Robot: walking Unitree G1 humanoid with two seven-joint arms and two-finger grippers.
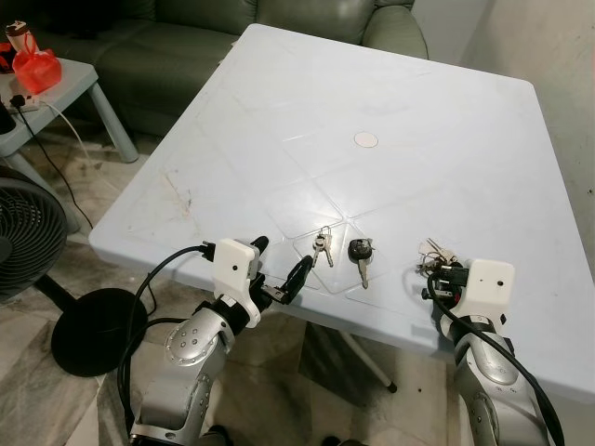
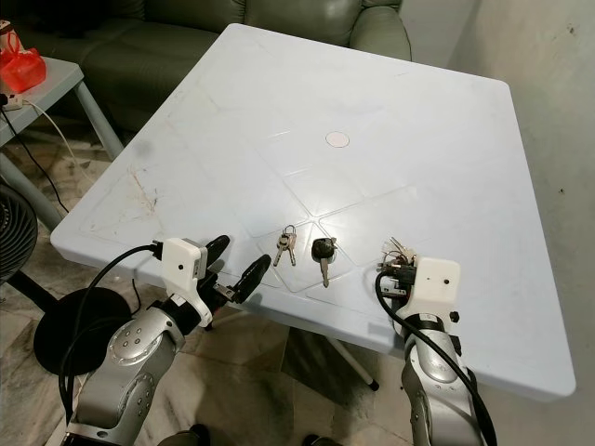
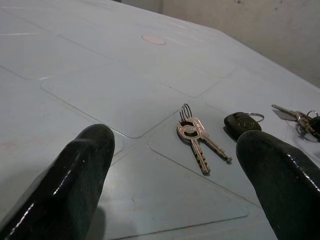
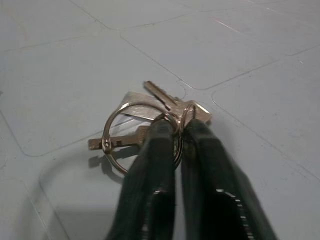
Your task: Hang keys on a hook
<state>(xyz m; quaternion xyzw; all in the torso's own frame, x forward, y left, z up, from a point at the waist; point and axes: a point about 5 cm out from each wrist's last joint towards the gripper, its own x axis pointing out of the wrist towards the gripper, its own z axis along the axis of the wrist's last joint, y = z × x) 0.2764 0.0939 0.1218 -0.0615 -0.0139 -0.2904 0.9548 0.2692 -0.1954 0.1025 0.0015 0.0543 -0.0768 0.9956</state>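
**Right claw pinches key bunch at bench edge**

Keys lie in three groups along the lower part of the frame, near the front edge of the pale blue bench (image 1: 390, 84). The right claw (image 4: 178, 131) has its two black fingers closed on the ring of a key bunch (image 4: 145, 117), which rests on the bench surface at lower right. The left claw (image 1: 280, 273) sits at lower centre-left with its fingers spread apart, holding nothing, just in front of a pair of silver keys (image 3: 195, 137) on a small ring. A black-headed key (image 1: 361, 255) lies between that pair and the gripped bunch. At upper left stands a side table (image 1: 79, 79) with a red bag (image 1: 35, 65); a fan (image 1: 28, 232) shows at the left edge, and a green sofa (image 1: 186, 37) runs along the top.
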